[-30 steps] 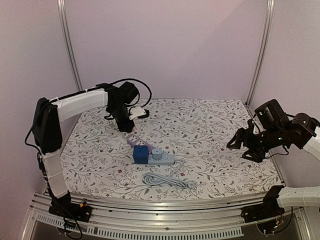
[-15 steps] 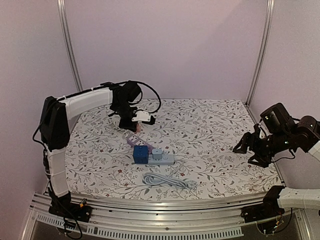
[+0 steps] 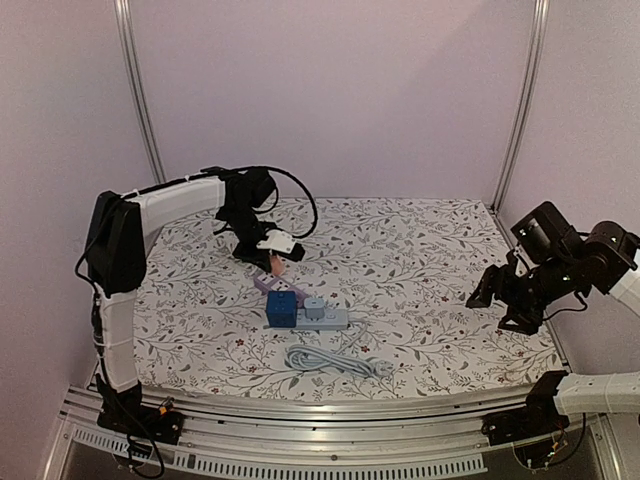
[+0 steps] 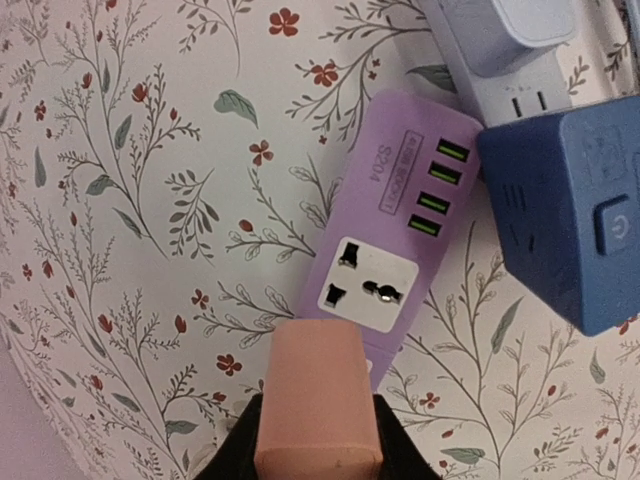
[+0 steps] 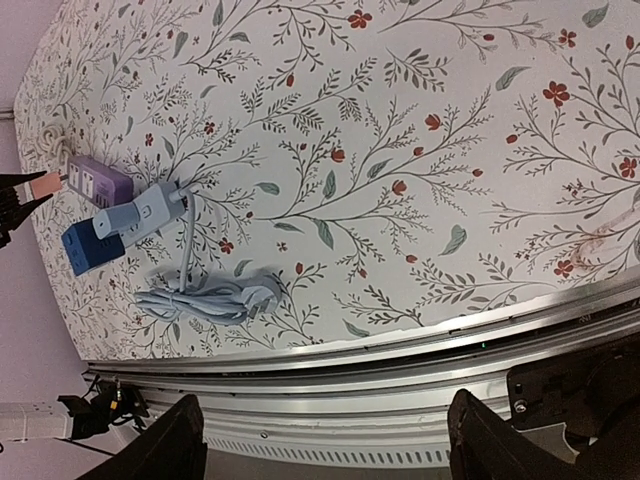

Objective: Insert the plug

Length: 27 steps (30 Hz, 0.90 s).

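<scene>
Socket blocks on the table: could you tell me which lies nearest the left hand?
The purple one with green USB ports; blue cube and grey strip lie beyond.

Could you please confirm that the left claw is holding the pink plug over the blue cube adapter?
Not quite: the left claw holds the pink plug over the end of the purple power strip, as the left wrist view shows; the blue cube adapter sits alongside it.

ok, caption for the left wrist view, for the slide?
Left gripper holds a pink plug just short of the socket on the purple strip, a blue cube beside it.
</scene>
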Available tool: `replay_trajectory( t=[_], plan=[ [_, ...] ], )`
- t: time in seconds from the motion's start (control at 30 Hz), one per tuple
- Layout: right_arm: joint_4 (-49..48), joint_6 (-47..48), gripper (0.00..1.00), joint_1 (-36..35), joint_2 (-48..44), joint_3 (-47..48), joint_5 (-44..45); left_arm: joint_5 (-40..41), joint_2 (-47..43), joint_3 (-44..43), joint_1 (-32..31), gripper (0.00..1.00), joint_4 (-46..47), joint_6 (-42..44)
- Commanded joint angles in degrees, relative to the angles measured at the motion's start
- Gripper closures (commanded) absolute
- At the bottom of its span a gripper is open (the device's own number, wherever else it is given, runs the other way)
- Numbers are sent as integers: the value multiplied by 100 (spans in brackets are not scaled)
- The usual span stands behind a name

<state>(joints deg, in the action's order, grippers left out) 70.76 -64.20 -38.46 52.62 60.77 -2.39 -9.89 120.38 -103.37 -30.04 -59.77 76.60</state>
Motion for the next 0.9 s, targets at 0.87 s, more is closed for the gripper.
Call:
replay_trajectory(
  t=[0.87],
  plan=[
    [-81, 552, 18, 26, 1323, 335, -354, 140, 335, 353, 417, 100, 678, 1269]
  ],
)
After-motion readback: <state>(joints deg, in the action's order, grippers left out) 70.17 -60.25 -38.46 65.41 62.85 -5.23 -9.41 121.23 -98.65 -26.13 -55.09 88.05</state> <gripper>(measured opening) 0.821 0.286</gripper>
